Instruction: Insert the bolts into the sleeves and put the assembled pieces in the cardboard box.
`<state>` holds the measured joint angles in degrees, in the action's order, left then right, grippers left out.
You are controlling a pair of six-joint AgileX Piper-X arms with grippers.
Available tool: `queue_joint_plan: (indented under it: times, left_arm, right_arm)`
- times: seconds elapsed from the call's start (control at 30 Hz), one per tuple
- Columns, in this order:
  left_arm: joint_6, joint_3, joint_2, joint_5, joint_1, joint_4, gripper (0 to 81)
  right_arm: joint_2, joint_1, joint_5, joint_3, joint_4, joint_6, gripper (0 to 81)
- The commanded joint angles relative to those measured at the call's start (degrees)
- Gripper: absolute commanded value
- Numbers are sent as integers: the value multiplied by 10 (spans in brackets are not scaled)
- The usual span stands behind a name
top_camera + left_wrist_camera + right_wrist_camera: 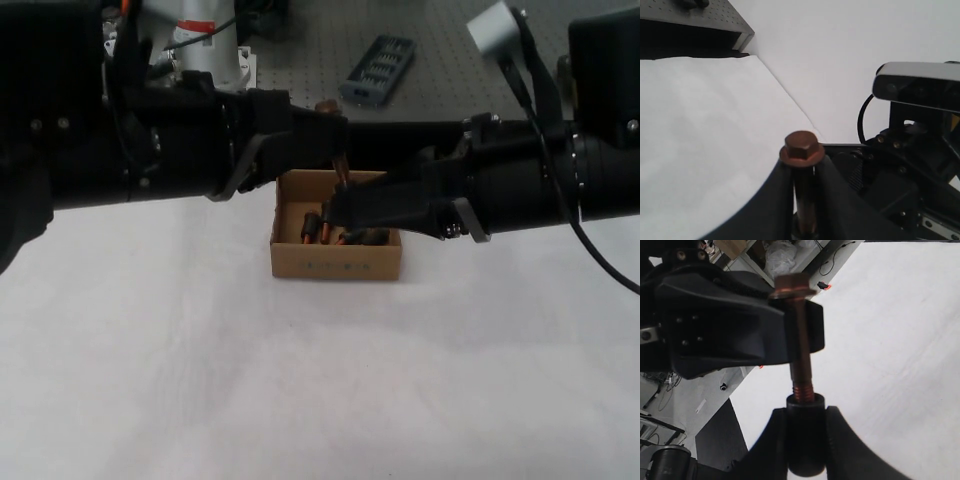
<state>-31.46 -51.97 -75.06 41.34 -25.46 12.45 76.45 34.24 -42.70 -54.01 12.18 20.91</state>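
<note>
You saw a coppery metal bolt [800, 355] with a dull sheen, a smooth matt black sleeve [805, 440], a plain brown cardboard box [335, 262], a matt white sheet [300, 400] and a grey perforated metal bench [440, 60].

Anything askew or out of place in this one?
Nothing stands out: the bolt in the left gripper lines up with the sleeve in the right gripper, threaded tip at its mouth, and assembled pieces lie inside the cardboard box.

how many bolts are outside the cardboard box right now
1: the bolt is in the left gripper, its threaded tip at the mouth of the sleeve held by the right gripper. The arms may hide others.
</note>
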Motion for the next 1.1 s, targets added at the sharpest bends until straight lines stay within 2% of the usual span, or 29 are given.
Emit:
queue_joint_plan:
  times: [0.0,0.43,0.53,0.8,1.07]
  left_arm:
    - [32,7,8,27,1,-14,6]
    - [19,7,26,31,1,-21,6]
    - [22,7,26,31,1,-25,6]
    - [37,7,26,31,1,-33,6]
    - [46,7,29,31,1,-62,6]
  right_arm:
    - [-9,-28,66,-11,1,22,26]
    - [-9,-28,73,-11,12,10,26]
    - [-9,-28,50,-11,1,10,26]
    - [-9,-28,32,-11,-37,50,26]
    - [-9,-28,51,-11,-40,82,26]
